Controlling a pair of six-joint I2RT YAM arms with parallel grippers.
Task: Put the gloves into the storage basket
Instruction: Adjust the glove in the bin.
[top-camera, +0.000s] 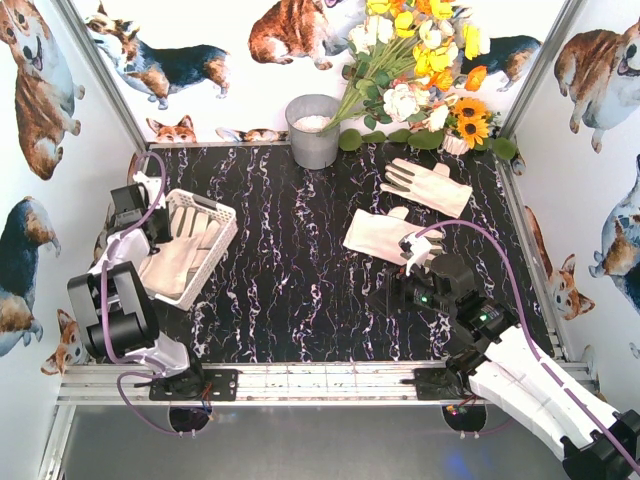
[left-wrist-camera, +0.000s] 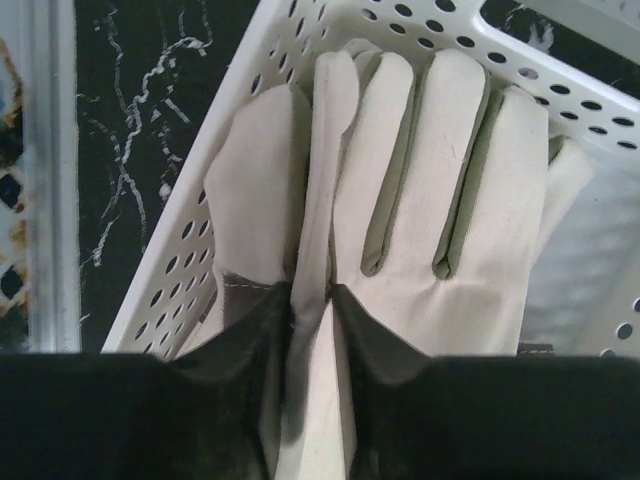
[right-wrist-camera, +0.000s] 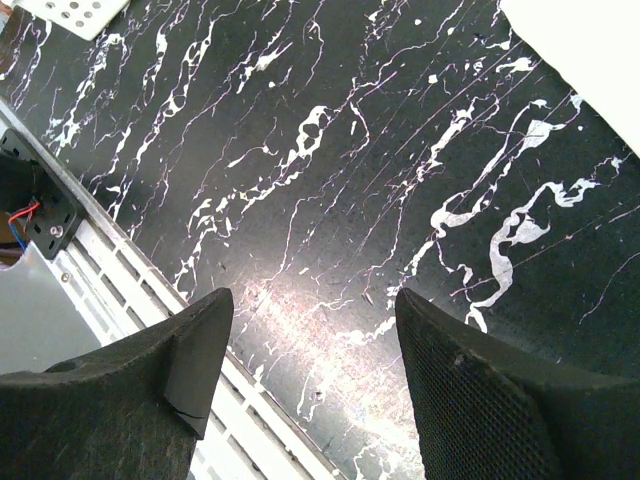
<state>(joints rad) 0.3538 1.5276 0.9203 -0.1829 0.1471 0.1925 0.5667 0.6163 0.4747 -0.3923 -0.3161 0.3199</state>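
At least four gloves: cream-white fabric, two or more overlapping in the basket and two on the table's right half.
Basket glove (left-wrist-camera: 440, 200): lies flat inside the storage basket (top-camera: 215, 215), fingers pointing toward its far wall; at least one other glove lies under it.
Storage basket: white plastic with perforated walls, at the table's left edge, beside the left arm.
Left gripper (left-wrist-camera: 312, 300): dark fingers clenched on a raised fold of the basket glove's palm.
Near glove (top-camera: 380, 235): flat on the table, just beyond the right gripper (right-wrist-camera: 310, 310).
Far glove (top-camera: 428, 185): palm up, close behind the near glove, apart from it.
Right gripper: jaws parted, grasping nothing, over bare black marbled table (top-camera: 300, 280).
Grey bucket (top-camera: 313, 130): upright at the back wall.
Artificial flowers (top-camera: 420, 60): back right corner.
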